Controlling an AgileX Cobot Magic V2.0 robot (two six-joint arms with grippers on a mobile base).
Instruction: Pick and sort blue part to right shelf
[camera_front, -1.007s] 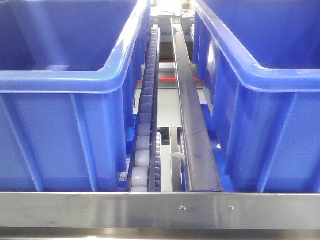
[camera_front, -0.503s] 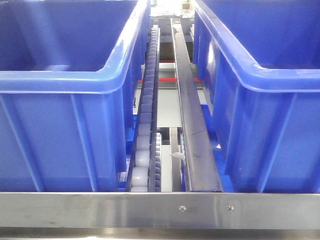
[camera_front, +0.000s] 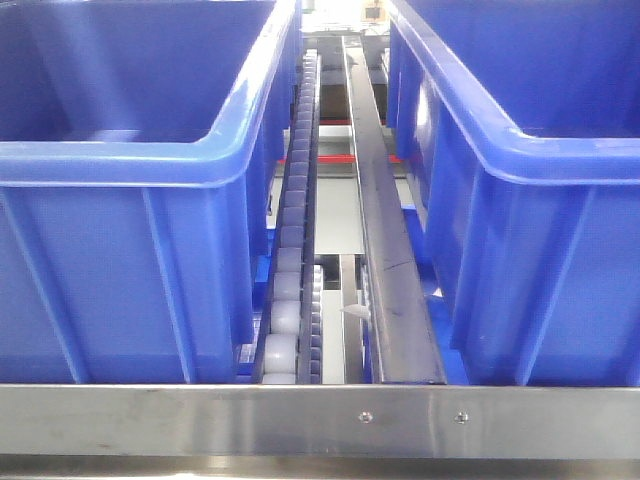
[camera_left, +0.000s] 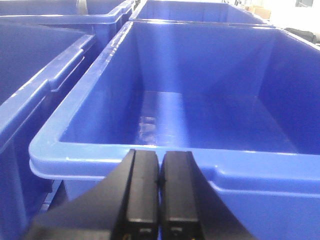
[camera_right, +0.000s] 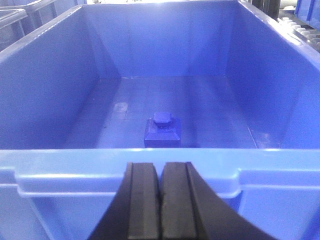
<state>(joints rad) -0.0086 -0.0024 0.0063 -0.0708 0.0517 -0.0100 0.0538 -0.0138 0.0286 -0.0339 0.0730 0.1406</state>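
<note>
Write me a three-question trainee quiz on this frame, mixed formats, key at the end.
1. True or false: the right hand is shut on the blue part.
2. What does the bin under the left hand hold? A) a blue part B) nothing visible C) screws
3. Fill in: between the two bins in the front view run a steel rail and a ____ track.

Key: 1 false, the part lies on the bin floor; 2 B; 3 roller.

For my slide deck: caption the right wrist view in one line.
Shut right gripper outside the near rim of a deep blue bin with a small blue part on its floor.
</note>
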